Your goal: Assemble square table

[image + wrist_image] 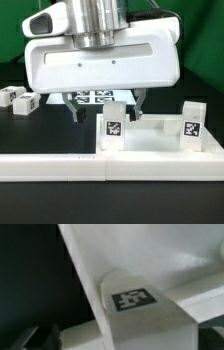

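The jaws are standing wide open, the two dark fingers hanging well apart below the broad white gripper body, and nothing is showing clamped between them. They are hovering just above the square top, over its corner toward the exterior view's left. At that corner a tagged leg is standing upright, and in that view it is showing in the gap between the fingers, touched by neither. In the wrist view a tagged leg is filling the picture close up against the top's white surface; whether it is seated in a socket cannot be told. A second upright leg is standing at the top's corner toward the exterior view's right. The long white fence is lying along the near edge of the top, just beside it. Beyond the top, behind the fingers, the marker board is lying flat. Two loose legs are lying on the black worktop, well apart from the top toward the exterior view's left.
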Tool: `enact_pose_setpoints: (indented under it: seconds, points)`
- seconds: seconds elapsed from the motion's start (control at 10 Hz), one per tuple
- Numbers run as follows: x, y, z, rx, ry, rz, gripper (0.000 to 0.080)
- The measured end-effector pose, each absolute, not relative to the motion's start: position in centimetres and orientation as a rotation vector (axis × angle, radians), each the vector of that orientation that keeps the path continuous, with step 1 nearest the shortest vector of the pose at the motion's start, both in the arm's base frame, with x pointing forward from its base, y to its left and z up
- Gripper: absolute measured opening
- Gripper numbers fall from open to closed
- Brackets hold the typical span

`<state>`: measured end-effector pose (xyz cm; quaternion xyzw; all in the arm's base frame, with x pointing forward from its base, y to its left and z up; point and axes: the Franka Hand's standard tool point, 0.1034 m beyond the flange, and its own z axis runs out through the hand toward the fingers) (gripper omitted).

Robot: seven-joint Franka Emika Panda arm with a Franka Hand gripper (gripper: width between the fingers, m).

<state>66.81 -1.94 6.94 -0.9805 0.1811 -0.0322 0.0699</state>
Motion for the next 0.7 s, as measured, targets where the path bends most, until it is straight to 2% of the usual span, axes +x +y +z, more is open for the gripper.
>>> enact_pose_setpoints:
  seconds: [0.2,0.3,0.4,0.7]
  points:
    - [66.81,-1.93,6.92,-2.929,0.637,-0.091,0.0388]
    - [66.81,-1.91,6.92,-2.903,0.741,-0.083,0.0388]
    - [66.82,-1.94,6.92,-2.874,0.843,-0.076,0.0288]
    - [66.86,-1.99,6.92,-2.759,1.152,-0.055,0.0288]
